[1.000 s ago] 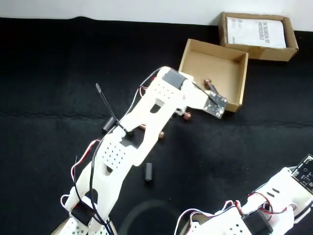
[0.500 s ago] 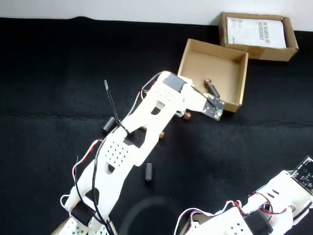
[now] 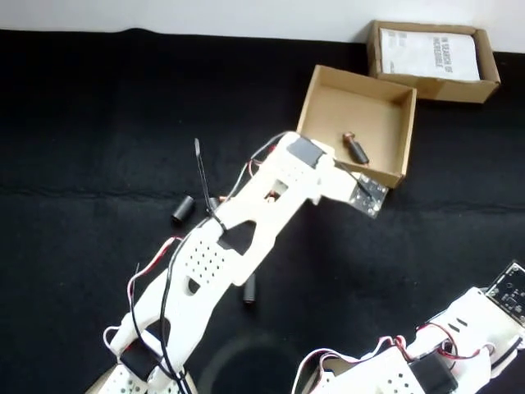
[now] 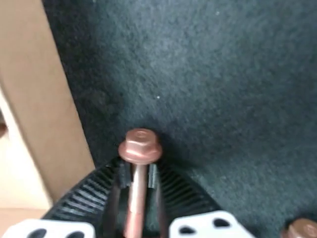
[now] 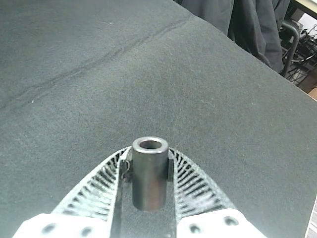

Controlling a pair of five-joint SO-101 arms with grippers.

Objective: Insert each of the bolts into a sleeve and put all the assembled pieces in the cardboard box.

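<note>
My left gripper (image 4: 138, 166) is shut on a copper bolt (image 4: 140, 147); its shaft runs between the fingers and its hex head sticks out past the tips, low over the black cloth. It sits right beside the outer wall of the cardboard box (image 4: 44, 99). From above, the left arm (image 3: 271, 197) ends at the near side of the cardboard box (image 3: 324, 111), where one assembled piece (image 3: 354, 148) lies. My right gripper (image 5: 149, 161) is shut on a dark sleeve (image 5: 149, 181) with its bore facing outward. The right arm (image 3: 459, 336) stays at the table's near right corner.
Three loose dark sleeves lie on the cloth, one (image 3: 182, 208) left of the left arm and two (image 3: 248, 289) partly under it. Another bolt head (image 4: 301, 231) lies close to the left gripper. A second box (image 3: 373, 49) holding a printed sheet stands at the back right.
The left arm swung from the box's near rim out and down onto the cloth beside it, covering the loose bolts there. The assembled piece stayed in the box. The right arm kept still.
</note>
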